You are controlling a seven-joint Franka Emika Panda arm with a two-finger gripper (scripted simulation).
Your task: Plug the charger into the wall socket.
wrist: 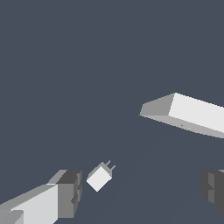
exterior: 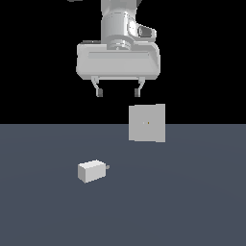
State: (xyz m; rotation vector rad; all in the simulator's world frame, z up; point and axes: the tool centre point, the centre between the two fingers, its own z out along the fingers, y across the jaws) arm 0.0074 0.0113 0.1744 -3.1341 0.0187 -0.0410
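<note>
The dark grey-blue floor (exterior: 192, 211) is carrying everything here, stretching flat to a black backdrop. Above it the arm (exterior: 118, 21) is hanging down from the top of the exterior view, its wide pale claw (exterior: 118, 91) hovering high in the air, released, with both short fingers spread well apart and nothing between them. Below it and toward the exterior view's right, the wall socket (exterior: 147, 123) is standing upright well back on the floor, showing a tiny dot at its centre. The charger (exterior: 92, 171) is lying on the floor nearer the camera's edge and toward the exterior view's left, well apart from the socket, its little prongs pointing toward the exterior view's right. In the wrist view the charger (wrist: 99, 177) is sitting just beside one dark fingertip (wrist: 70, 192), not touching it
</note>
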